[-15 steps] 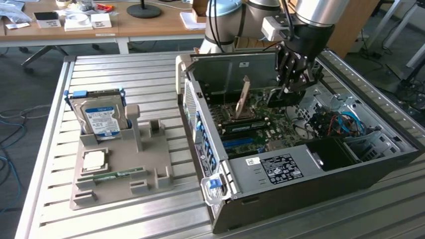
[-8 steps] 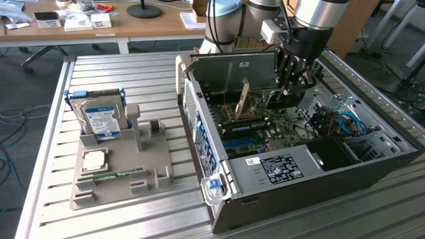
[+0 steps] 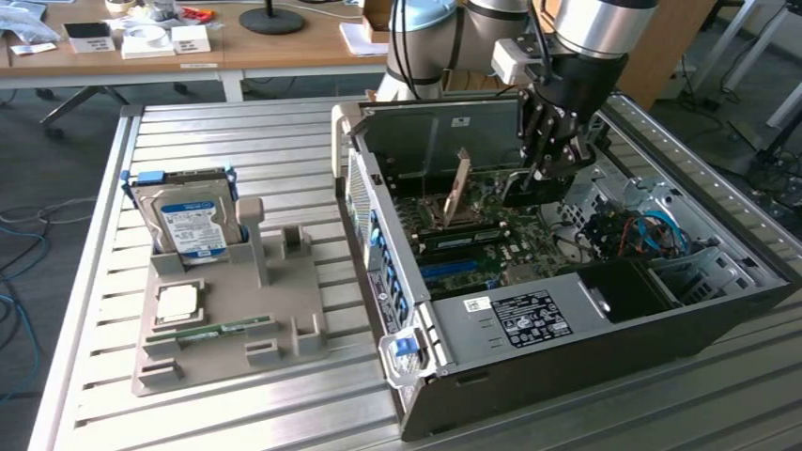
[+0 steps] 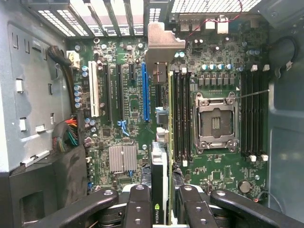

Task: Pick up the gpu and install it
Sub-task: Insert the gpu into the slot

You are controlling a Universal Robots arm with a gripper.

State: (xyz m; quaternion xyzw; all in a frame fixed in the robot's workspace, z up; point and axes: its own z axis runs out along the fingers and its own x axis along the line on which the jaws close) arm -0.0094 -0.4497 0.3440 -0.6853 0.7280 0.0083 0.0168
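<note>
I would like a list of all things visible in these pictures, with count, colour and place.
computer case: one, black, open, on the slatted table.
motherboard: one, green, inside the case.
gpu: one, green board, silver bracket, edge-on above the motherboard, between the gripper's fingers.
hard drive: one, blue-white label, upright in the grey holder.
processor chip: one, silver, on the holder.
memory stick: one, green, on the holder.
gripper: one, black, closed on the gpu.

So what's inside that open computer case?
Inside the case lies a green motherboard with an empty processor socket. The fingers hold the gpu edge-on above it, hiding the board directly beneath.
</note>
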